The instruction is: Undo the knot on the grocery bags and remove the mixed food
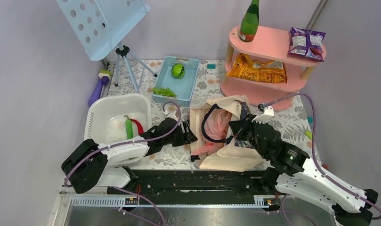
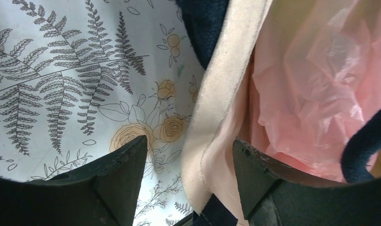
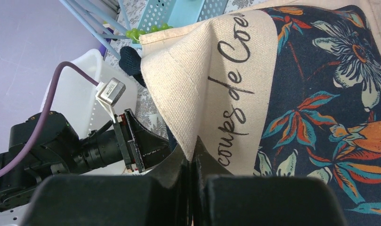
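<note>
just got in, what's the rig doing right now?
Both arms are working on the canvas tote. The right gripper is pinched shut on a fold of the tote's fabric, which tents up from the pinch. The left gripper is open, with the tote's rim between its fingers but not clamped. The pink plastic bag sits inside the tote. Whether it is knotted can't be seen from these views.

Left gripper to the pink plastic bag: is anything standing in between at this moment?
Yes. The rim of the canvas tote passes between the fingers of the open left gripper, and the pink bag sits just beyond it inside the tote. A black handle also crosses the bag's near side. The right gripper pinches the tote's cloth.
</note>
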